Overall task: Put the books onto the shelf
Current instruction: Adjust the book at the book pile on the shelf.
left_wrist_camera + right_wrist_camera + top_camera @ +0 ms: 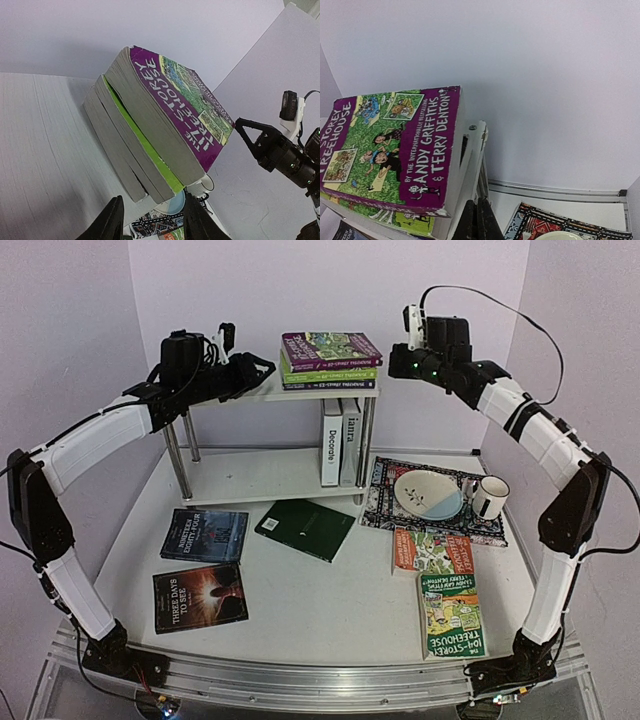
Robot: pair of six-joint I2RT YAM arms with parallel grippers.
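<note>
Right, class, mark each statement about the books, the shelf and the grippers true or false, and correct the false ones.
1. A stack of books lies flat on the top board of the shelf. True.
2. The Decorate book stands upright on the lower board. True.
3. The dark green book stands on the shelf. False: it lies flat on the table.
4. The right gripper is wide open. False: it is shut.
5. The mug sits on the bare table. False: it sits on the patterned mat.

Purple book (390, 145) cut by left edge; mat (542, 221) by bottom.
</note>
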